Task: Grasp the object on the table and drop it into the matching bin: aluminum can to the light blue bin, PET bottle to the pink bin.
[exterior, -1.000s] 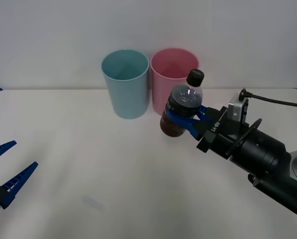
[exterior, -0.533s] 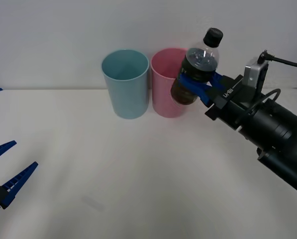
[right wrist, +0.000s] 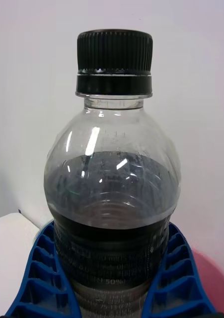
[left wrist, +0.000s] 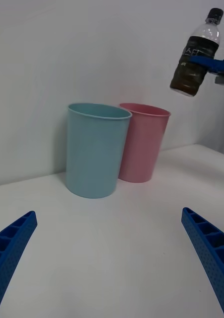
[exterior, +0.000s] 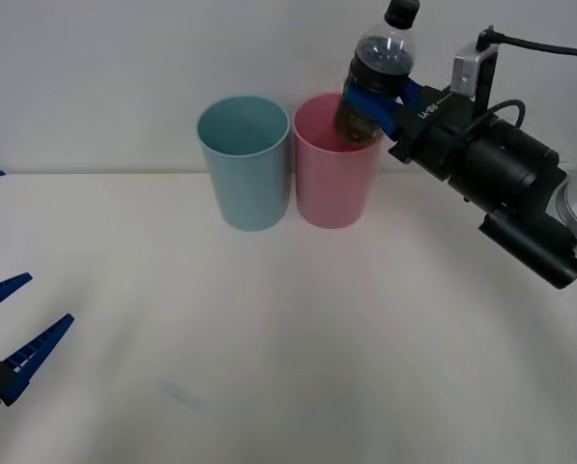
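Above the tall round pink plastic bin (exterior: 335,174) on the white bench (exterior: 269,329), our right gripper (exterior: 392,97) pinches the small clear black-capped plastic bottle (exterior: 373,82); we should centre it over the rim before releasing. Left gripper (exterior: 13,333) waits spread, well apart.

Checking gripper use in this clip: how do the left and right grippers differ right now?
The right gripper is shut on the PET bottle, while the left gripper is open and holds nothing. The right gripper is raised by the pink bin, with the bottle above its rim; the left gripper sits low at the near left edge of the table. Both have blue ribbed fingers.
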Robot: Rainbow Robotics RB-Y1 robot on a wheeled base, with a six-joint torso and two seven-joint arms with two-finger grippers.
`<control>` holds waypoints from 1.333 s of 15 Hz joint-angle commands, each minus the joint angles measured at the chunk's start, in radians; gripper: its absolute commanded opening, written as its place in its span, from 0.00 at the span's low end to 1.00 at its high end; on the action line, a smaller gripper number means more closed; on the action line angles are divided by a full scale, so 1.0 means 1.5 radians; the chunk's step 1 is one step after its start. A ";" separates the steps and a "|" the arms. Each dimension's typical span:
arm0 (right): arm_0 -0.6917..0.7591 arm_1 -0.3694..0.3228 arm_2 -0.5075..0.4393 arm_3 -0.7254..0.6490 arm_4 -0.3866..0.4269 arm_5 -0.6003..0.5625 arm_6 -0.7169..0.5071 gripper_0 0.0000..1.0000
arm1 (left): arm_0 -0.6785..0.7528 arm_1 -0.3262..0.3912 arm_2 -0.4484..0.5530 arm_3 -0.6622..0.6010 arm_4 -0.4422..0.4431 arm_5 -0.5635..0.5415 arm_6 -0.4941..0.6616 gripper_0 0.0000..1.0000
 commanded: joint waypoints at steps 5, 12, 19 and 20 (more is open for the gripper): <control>-0.145 0.023 0.036 0.187 0.022 -0.001 0.006 0.00 | 0.000 0.000 0.000 0.000 0.000 0.000 0.000 1.00; -0.220 0.057 0.044 0.311 0.051 -0.001 0.019 0.02 | 0.000 0.000 0.000 0.000 0.000 0.000 0.000 1.00; -0.220 0.058 0.044 0.312 0.053 -0.002 0.031 1.00 | 0.000 0.000 0.000 0.000 0.000 0.000 0.000 1.00; -0.219 0.058 0.043 0.312 0.049 -0.002 0.033 1.00 | 0.000 0.000 0.000 0.000 0.000 0.000 0.000 1.00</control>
